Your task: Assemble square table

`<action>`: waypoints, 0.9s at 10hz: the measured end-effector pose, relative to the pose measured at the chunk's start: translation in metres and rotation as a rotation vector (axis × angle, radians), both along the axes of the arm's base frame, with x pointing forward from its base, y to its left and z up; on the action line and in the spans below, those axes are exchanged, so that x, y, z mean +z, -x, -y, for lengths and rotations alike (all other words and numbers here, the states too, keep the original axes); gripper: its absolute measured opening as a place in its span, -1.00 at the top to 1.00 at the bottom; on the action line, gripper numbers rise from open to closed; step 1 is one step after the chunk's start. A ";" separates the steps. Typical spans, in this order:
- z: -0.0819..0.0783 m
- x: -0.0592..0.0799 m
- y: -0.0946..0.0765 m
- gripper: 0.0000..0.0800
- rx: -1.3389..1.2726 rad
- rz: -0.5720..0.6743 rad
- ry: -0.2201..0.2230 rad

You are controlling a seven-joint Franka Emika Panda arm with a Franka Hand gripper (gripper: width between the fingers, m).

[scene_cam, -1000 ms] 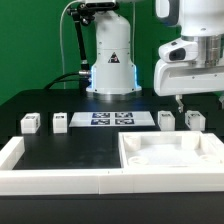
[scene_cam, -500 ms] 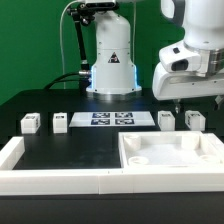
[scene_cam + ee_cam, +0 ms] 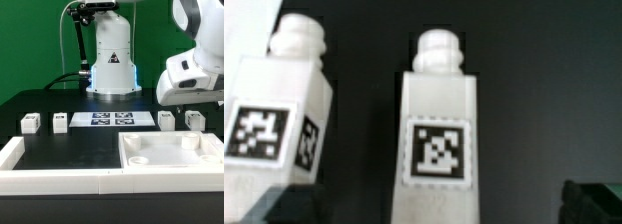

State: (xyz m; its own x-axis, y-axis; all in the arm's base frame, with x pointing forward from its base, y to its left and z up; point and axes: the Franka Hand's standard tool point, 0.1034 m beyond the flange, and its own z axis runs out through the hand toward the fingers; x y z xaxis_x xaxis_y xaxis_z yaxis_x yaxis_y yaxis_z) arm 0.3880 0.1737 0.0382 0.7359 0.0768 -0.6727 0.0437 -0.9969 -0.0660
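The square table's white tray-like top (image 3: 170,152) lies at the front on the exterior view's right. Four small white tagged leg posts lie in a row behind it: two on the left (image 3: 30,123) (image 3: 59,122) and two on the right (image 3: 166,120) (image 3: 195,120). My gripper (image 3: 196,104) hangs open just above the right pair. In the wrist view one leg post (image 3: 446,130) lies in line between my spread dark fingertips (image 3: 594,200), untouched, with a second leg post (image 3: 274,120) beside it. Nothing is held in my gripper (image 3: 441,205).
The marker board (image 3: 110,119) lies flat between the two pairs of legs. A long low white wall (image 3: 60,178) borders the front and left of the work area. The robot's base (image 3: 110,60) stands at the back.
The arm's hand has turned in place, staying over the right pair of legs. The jaws have stayed wide, and no part has moved.
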 end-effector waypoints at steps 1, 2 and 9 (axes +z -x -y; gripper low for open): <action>-0.002 -0.005 0.000 -0.62 0.002 -0.033 -0.001; -0.002 -0.008 0.002 -0.62 0.004 -0.064 0.001; 0.000 -0.024 0.027 -0.62 0.009 -0.106 0.020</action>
State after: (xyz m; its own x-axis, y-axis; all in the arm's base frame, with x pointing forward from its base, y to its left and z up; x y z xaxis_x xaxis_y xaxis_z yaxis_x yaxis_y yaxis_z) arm 0.3615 0.1736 0.0146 0.6598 0.0688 -0.7483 0.0463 -0.9976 -0.0509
